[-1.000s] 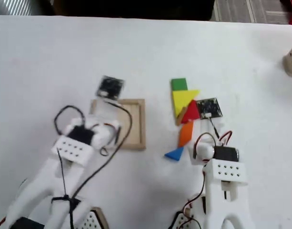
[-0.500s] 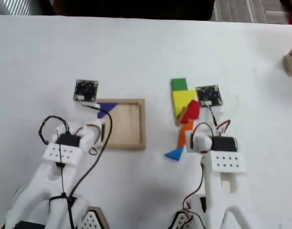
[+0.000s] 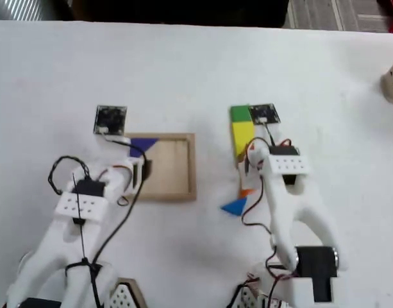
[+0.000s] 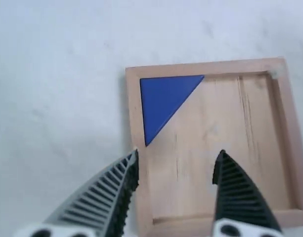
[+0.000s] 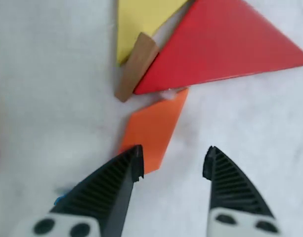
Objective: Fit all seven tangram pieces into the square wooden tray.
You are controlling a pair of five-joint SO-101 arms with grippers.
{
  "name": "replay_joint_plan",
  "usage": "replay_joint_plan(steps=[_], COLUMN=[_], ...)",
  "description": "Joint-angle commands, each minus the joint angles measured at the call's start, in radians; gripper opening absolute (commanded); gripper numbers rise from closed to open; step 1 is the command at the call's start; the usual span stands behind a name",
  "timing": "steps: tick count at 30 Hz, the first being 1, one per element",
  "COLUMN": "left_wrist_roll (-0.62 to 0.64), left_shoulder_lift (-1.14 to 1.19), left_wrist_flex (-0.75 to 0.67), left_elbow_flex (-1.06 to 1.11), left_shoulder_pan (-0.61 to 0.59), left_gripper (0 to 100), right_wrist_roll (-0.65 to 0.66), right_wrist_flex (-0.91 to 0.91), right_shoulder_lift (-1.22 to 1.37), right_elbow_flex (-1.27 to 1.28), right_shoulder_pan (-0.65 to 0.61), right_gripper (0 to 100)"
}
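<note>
The tray (image 4: 205,66) is pale bare wood, matt, with fine dark grain lines on its floor. The blue triangle (image 4: 161,101) has a smooth, even, matt painted face. The table (image 4: 57,74) has a white matt surface, a little mottled. The left gripper (image 4: 177,158) and the right gripper (image 5: 173,153) have black matt plastic fingers with fine ribs, on white plastic bases. The red triangle (image 5: 220,47), the orange piece (image 5: 153,131) and the yellow piece (image 5: 141,22) look smooth and evenly painted. The brown piece (image 5: 136,66) looks like dull wood
</note>
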Motion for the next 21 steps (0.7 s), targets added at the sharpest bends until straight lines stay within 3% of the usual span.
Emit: replay_joint_plan(steps=[1,13,21], left_wrist_roll=[0.000,-0.002,-0.002], left_shoulder_lift=[-0.027,-0.027,-0.027], left_wrist_flex=[-0.026,-0.026,-0.048], left_elbow_flex=[-0.018,-0.020,-0.020], left_shoulder_pan=[-0.008,-0.013,-0.039], left_gripper=[23,23,23], right_wrist_roll=[-0.009,-0.009,-0.011], right_wrist_flex=[-0.015,0.051,0.031], right_shoulder_lift=[0.056,0.008,0.124], right_elbow_flex=[-0.091,-0.104,-0.115], right_shoulder_pan=[-0.013,-0.114,-0.093], right_gripper=[20.2,26.5,26.5])
